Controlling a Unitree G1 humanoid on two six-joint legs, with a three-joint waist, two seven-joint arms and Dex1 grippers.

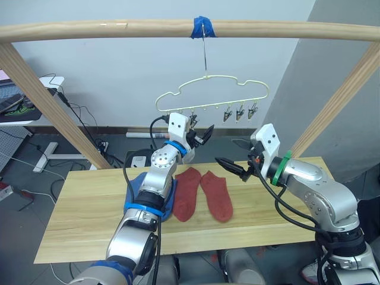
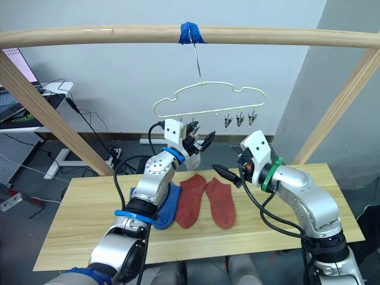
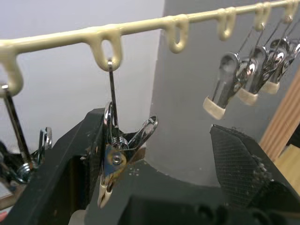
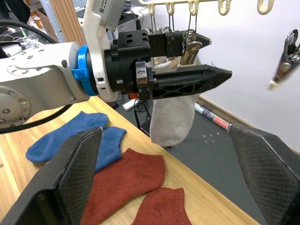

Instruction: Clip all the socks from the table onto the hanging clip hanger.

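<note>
A pale yellow hanger [image 1: 209, 94] hung by its hook from a blue-taped pole [image 1: 178, 28], three clips [image 1: 240, 112] dangling at its right end. The left hand [image 1: 199, 135] was raised just under the hanger's left clips, fingers parted. The right hand [image 1: 233, 165] hovered over the worktop [image 1: 89, 208], fingers apart. Two red socks [image 1: 203, 193] lay side by side; blue socks [image 1: 168, 199] lay partly under the left arm.
</note>
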